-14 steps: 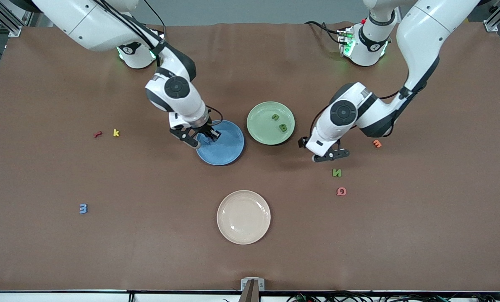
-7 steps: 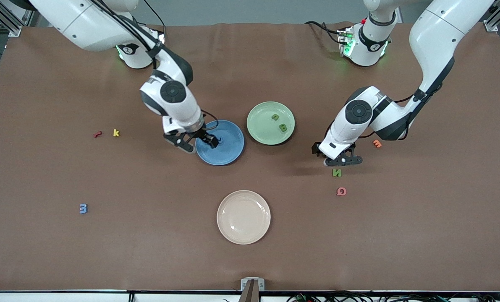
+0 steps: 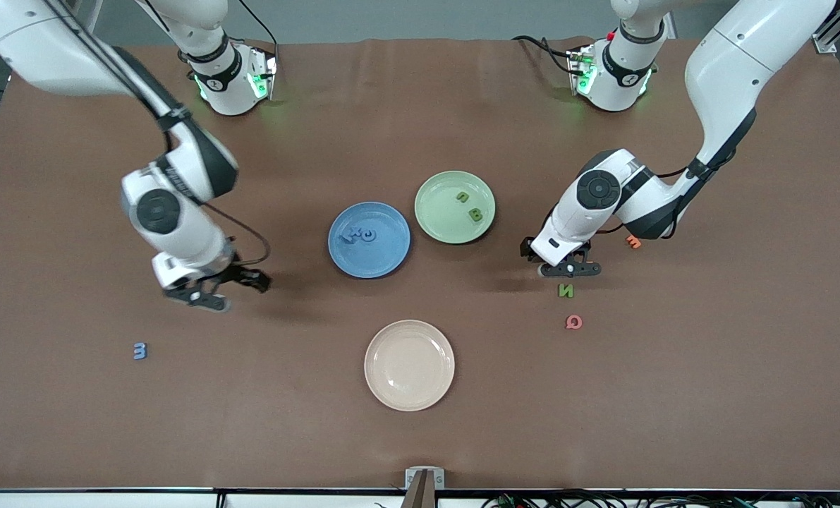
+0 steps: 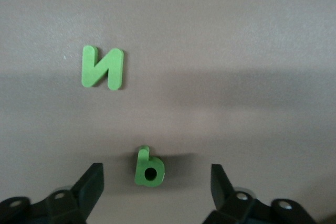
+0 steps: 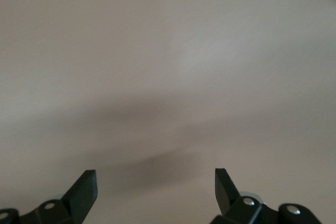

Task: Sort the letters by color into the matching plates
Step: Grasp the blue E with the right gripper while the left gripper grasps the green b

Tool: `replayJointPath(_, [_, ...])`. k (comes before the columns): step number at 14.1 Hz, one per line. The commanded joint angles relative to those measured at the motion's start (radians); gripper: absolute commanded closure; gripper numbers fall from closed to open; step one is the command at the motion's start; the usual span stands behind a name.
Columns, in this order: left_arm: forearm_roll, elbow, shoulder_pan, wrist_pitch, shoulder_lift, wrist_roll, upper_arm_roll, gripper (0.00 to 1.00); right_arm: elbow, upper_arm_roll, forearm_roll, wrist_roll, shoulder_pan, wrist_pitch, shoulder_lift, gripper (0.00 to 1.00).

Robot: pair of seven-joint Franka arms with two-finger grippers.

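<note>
The left claw (image 4: 152,182) hangs released, straddling a small green letter (image 4: 149,167) on the surface, beside another green letter (image 3: 566,290). Light, stiff and chunky, it likely wants pinching across its flat sides. The right claw (image 3: 216,288) hangs released over bare surface.

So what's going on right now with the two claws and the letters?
Left gripper open, straddling a small green letter on the table. Right gripper open, empty, over bare table. Nothing in the way.
</note>
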State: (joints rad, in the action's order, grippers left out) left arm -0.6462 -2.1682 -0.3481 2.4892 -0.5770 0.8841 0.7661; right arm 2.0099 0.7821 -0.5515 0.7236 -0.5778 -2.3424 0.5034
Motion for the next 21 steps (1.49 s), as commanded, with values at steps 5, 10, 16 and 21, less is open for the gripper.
replayJointPath(5, [-0.061,-0.007,-0.014,0.031,-0.026,0.012,-0.010,0.33,-0.222,-0.115,-0.013,-0.537,-0.122,0.011,0.157,0.48])
replayJointPath(10, [-0.081,-0.004,-0.012,0.050,-0.044,0.015,-0.027,0.45,-0.416,-0.269,-0.018,-0.725,-0.032,0.008,0.285,0.48])
replayJointPath(16, [-0.081,-0.004,-0.012,0.050,-0.044,0.015,-0.027,0.77,-0.503,-0.322,-0.004,-0.762,0.033,0.002,0.371,0.48])
replayJointPath(21, [-0.081,-0.001,-0.012,0.048,-0.038,0.052,-0.025,0.90,-0.514,-0.323,0.022,-0.768,0.044,0.000,0.382,0.48])
